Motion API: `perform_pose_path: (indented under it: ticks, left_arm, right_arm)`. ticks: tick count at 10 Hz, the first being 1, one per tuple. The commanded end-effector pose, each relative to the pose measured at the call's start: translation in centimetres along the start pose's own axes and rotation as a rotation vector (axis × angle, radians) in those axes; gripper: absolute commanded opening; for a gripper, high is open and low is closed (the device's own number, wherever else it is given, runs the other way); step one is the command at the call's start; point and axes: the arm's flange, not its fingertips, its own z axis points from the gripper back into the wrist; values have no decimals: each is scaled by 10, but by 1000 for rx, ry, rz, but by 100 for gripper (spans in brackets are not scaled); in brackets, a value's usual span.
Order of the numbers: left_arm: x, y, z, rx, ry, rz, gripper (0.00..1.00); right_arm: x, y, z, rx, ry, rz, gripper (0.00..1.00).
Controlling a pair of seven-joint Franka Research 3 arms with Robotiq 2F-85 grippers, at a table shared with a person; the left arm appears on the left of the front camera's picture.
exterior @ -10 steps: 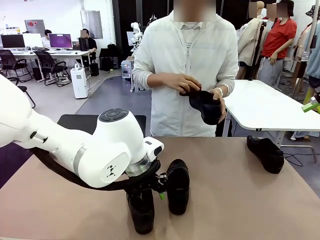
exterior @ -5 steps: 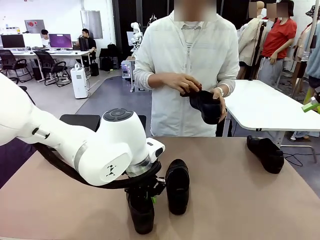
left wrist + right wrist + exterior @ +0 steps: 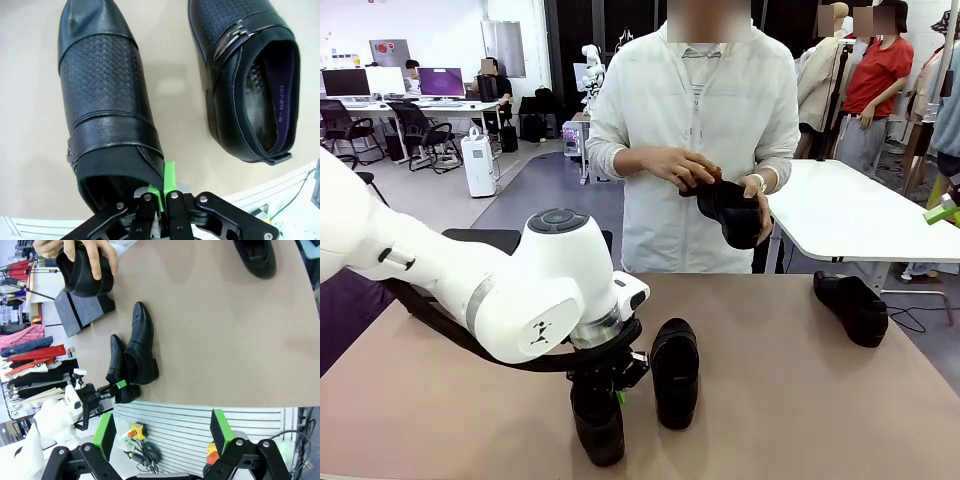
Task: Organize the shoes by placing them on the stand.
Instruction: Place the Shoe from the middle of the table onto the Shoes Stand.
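Pinching 1 shoe [image 3: 107, 95] by the heel rim, the left hand [image 3: 164, 186] is squeezed closed. The toe points straight away. 1 stand [image 3: 480, 240] sits behind, at left. The right hand [image 3: 163, 430] is spread wide, empty. 4 shoes: this 1, the next shoe [image 3: 675, 372] beside, the far shoe [image 3: 852, 308] at right, the person's shoe [image 3: 732, 212].

- My pads [image 3: 169, 176] are green, my arm [image 3: 470, 290] white.
- The shoe [image 3: 102, 100] is black, with a dotted embossed band.
- The second shoe [image 3: 235, 75] is black, with a silver buckle [image 3: 232, 37] and purple lining [image 3: 281, 107].
- The table [image 3: 800, 400] is tan.
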Motion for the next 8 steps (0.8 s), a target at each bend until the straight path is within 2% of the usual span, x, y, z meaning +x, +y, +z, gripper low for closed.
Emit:
perform_pose_path:
  ticks: [1, 3, 5, 7, 8]
  left_arm:
    - [-3, 14, 41, -15, -20, -97, 0]
    - [-14, 49, 97, 26, -38, -285, 0]
    - [-33, 88, 141, 54, -107, -368, 0]
    - [-36, 125, 166, 69, -295, -278, 0]
    - [-32, 144, 173, 40, -316, -169, 0]
  right_arm:
    - [1, 1, 2, 13, 1, 8, 100]
    - [1, 1, 2, 13, 1, 8, 100]
    - [1, 1, 2, 13, 1, 8, 100]
    - [1, 1, 2, 13, 1, 8, 100]
    - [1, 1, 2, 13, 1, 8, 100]
